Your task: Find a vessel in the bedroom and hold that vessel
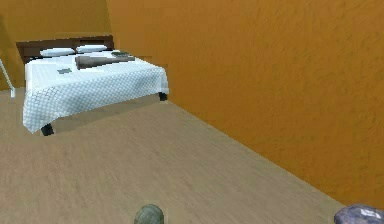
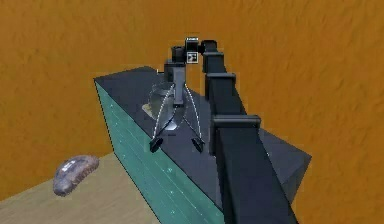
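Tool is seen over the dark-topped teal bench. A pale glassy shape, perhaps the vessel, is noted on the bench top at or behind the fingers. Tool state and any hold cannot be told. A white-covered bed is recorded ahead.

Orange walls meet tan, faintly streaked carpet. The dark-brown-headboarded bed wears a white coverlet in fine checks, white pillows and a brown throw. The boxy low cabinet is teal in front and charcoal on top, carrying a pale, glassy shape near the top's far edge. The square bar arm is black; an oblong thing is mottled grey-pink.
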Tool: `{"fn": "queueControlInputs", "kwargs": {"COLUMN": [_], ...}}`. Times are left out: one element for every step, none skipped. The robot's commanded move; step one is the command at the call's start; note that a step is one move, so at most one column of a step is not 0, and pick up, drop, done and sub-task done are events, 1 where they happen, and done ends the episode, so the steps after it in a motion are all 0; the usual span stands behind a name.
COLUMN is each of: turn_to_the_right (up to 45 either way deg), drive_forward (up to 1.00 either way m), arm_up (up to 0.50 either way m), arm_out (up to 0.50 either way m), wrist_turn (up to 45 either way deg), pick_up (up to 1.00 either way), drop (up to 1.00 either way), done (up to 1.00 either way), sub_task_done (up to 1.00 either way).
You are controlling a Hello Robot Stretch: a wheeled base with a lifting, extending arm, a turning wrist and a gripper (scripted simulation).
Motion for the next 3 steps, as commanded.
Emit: {"fn": "queueControlInputs", "kwargs": {"turn_to_the_right": [0.0,0.0,0.0], "drive_forward": [0.00,0.00,0.00], "arm_up": [0.00,0.00,0.00], "arm_out": [0.00,0.00,0.00], "wrist_turn": [45.0,45.0,45.0], "pick_up": [0.00,0.00,0.00], "drop": [0.00,0.00,0.00], "done": [0.00,0.00,0.00], "sub_task_done": [0.00,0.00,0.00]}}
